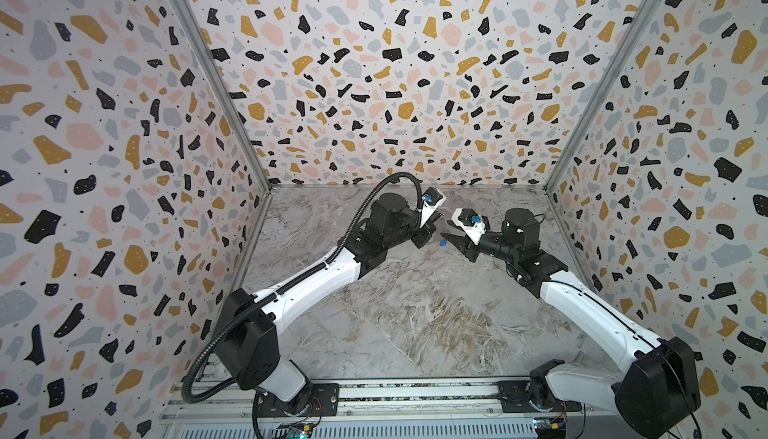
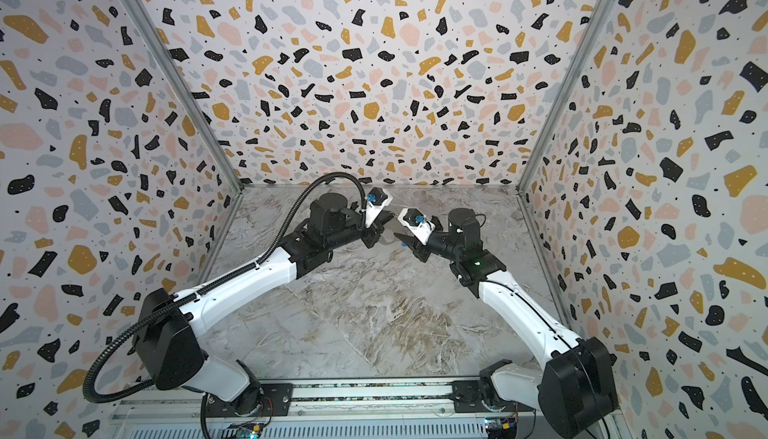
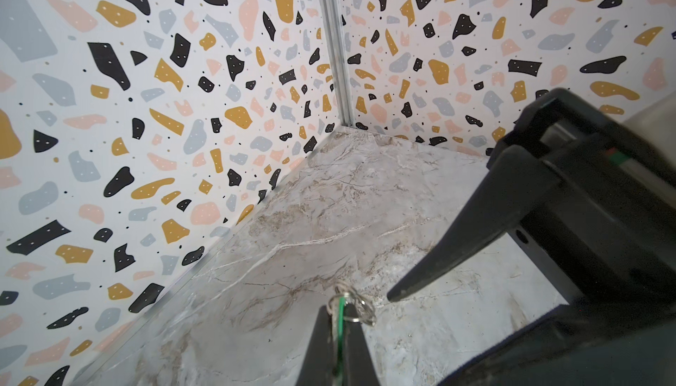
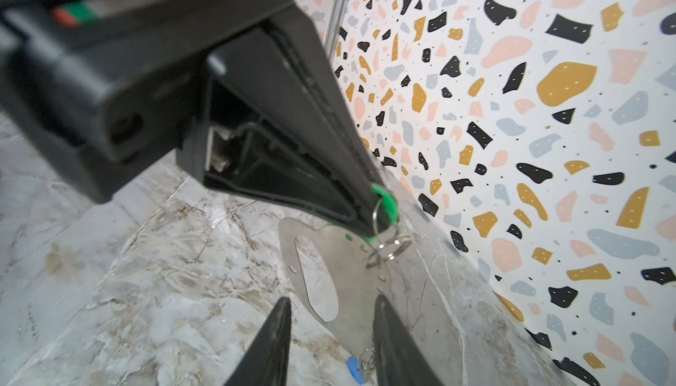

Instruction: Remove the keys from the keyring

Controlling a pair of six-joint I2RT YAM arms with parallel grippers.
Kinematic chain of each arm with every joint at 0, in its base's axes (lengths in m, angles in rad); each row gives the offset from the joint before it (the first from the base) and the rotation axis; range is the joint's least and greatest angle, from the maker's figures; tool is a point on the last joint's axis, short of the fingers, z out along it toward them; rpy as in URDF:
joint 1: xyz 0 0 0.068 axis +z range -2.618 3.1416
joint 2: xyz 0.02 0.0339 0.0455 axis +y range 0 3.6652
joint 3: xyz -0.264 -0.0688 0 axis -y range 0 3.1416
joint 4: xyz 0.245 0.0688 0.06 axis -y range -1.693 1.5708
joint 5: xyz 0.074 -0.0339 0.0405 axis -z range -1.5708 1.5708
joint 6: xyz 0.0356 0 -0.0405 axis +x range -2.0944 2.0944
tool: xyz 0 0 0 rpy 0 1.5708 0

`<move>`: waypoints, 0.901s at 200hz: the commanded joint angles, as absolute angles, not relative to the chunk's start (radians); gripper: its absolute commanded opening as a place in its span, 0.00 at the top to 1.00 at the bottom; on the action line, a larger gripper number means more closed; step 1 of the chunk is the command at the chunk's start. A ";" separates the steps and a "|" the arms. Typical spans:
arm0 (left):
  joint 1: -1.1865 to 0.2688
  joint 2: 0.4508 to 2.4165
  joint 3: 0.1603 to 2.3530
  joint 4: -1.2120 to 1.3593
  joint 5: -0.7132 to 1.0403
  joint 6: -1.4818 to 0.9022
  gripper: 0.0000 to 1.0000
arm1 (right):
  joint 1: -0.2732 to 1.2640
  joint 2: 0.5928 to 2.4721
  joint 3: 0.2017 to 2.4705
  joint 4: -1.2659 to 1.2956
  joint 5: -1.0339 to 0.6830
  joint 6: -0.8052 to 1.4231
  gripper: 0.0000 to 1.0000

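My left gripper point(image 3: 338, 320) is shut on the green-tagged key point(image 4: 386, 203), whose tag edge point(image 3: 341, 311) shows between its fingers. Small split rings point(image 4: 387, 249) link that tag to the keyring point(image 4: 347, 256), a flat grey tab with an oval cut-out. The tab slants from the rings toward my right gripper point(image 4: 333, 302), which is open with a finger on each side of the tab's near end. The blue-tagged key point(image 4: 353, 366) hangs below the tab. In both top views the two grippers point(image 1: 434, 220) point(image 1: 451, 241) meet at the back, with the blue tag point(image 1: 443, 243) point(image 2: 403, 244) below them.
The marble table point(image 1: 415, 312) is boxed in by terrazzo-patterned walls point(image 1: 374, 83) on three sides. The back wall point(image 4: 512, 146) is close behind the grippers. A finger of the right gripper point(image 3: 457, 241) juts in close to the left gripper's tips.
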State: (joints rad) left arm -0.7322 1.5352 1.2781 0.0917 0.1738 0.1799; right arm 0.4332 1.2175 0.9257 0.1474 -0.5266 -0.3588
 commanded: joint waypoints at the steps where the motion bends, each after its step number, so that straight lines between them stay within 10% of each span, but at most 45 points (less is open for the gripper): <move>1: -0.747 1.494 1.295 0.164 0.126 0.140 1.00 | 0.439 1.219 0.983 0.178 -0.458 -0.294 0.64; 180: -0.778 1.471 1.284 0.149 0.128 0.129 1.00 | 0.474 1.241 0.991 0.216 -0.379 -0.244 0.79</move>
State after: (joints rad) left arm -0.7708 1.5127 1.2778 0.0929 0.1143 0.1192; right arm 0.4709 1.2491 0.9554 0.2020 -0.4065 -0.2474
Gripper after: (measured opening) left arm 0.056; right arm 0.217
